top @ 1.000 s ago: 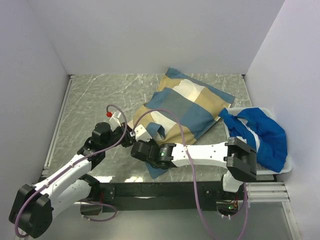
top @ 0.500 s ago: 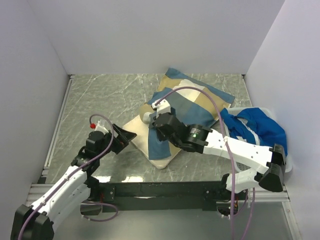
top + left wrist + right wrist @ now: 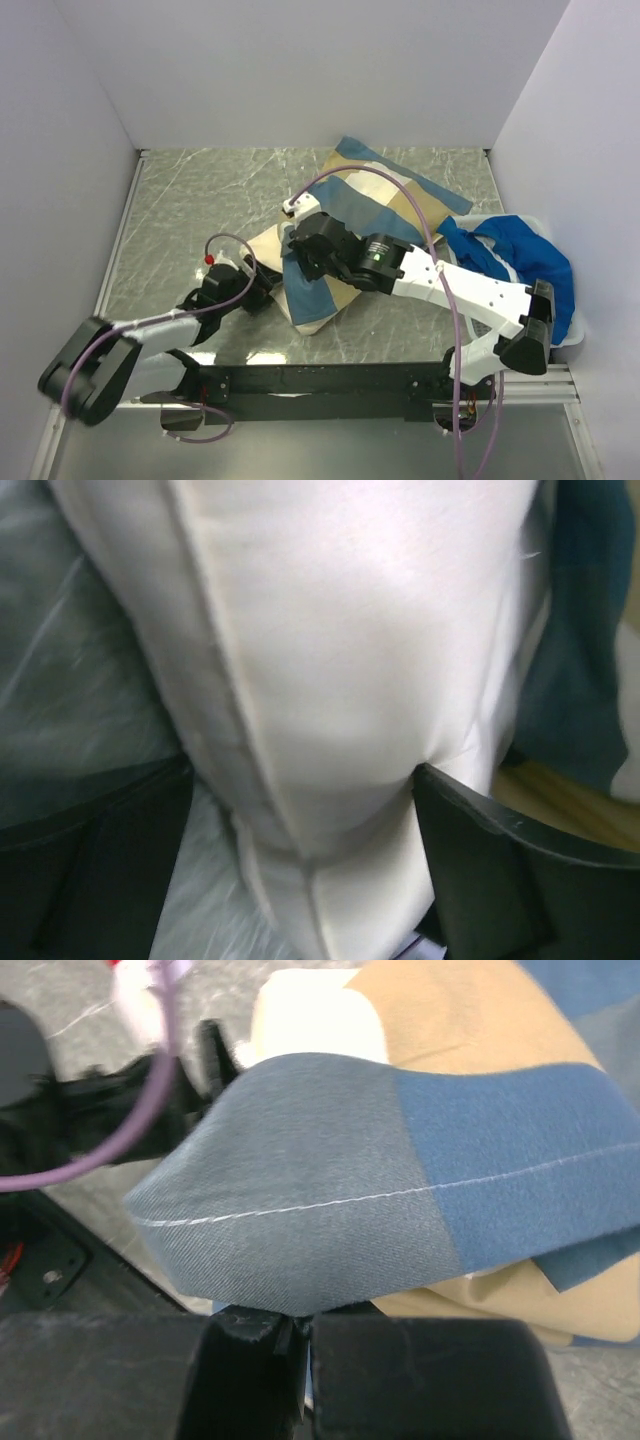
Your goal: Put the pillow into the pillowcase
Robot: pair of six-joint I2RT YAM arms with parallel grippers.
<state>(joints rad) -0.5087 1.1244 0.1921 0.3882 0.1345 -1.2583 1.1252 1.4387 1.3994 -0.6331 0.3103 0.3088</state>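
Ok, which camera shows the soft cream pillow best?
The left wrist view: the soft cream pillow fills it. The top view shows only its end poking from the tan, blue and white fabric pillowcase; the right wrist view, just a corner.

Left arm (image 3: 160, 326): white shells, black joints.
Right arm (image 3: 450, 285): white links, black housings; green light (image 3: 379, 257) on wrist housing.
Cables (image 3: 350, 178): mauve, one looped per arm; red cap (image 3: 208, 258) beside left wrist.
Left gripper (image 3: 302, 770): matte black, blocky fingers (image 3: 500, 870).
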